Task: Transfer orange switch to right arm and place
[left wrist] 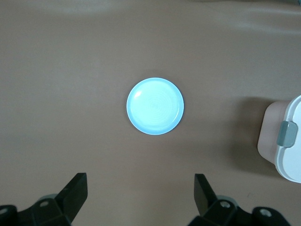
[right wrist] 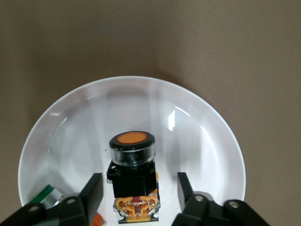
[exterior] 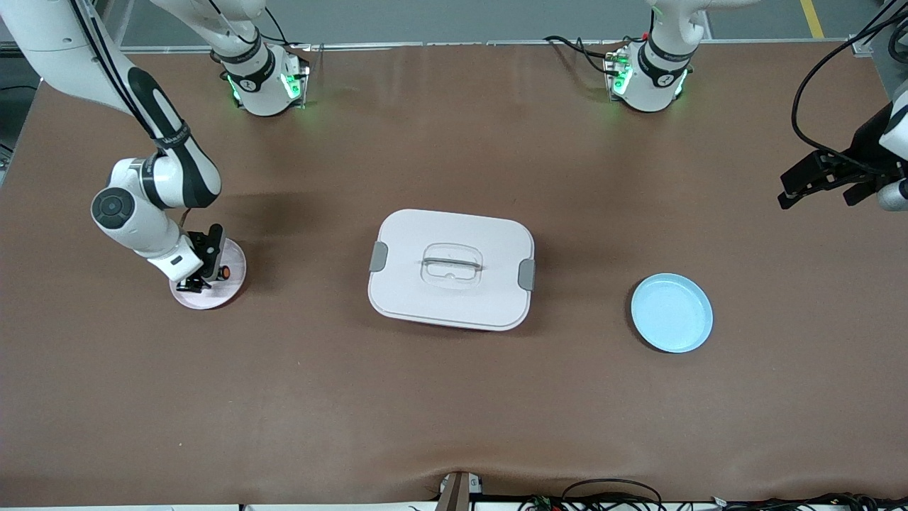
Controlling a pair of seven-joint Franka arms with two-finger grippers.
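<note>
Two pincers bracket the white lidded box [exterior: 451,268]. On the pink plate [exterior: 230,284], toward the right arm's end of the table from that box, the orange switch [right wrist: 133,175] stands between the right pincer [right wrist: 136,194]'s parted fingers, released. Small, rigid and likely light, it seems best gripped across its black body. Left pincer [left wrist: 141,192] waits spread wide above the blue plate [left wrist: 155,106].

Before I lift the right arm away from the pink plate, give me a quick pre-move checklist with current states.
1. Black-and-orange push-button switch resting on round pink plate: ok.
2. Right gripper fingers apart, clear of the switch sides: ok.
3. Switch fully settled, not tipping: cannot tell.
4. Left gripper open, waiting above the table near the round light-blue plate: ok.
5. White lidded box away from the right arm: ok.
</note>
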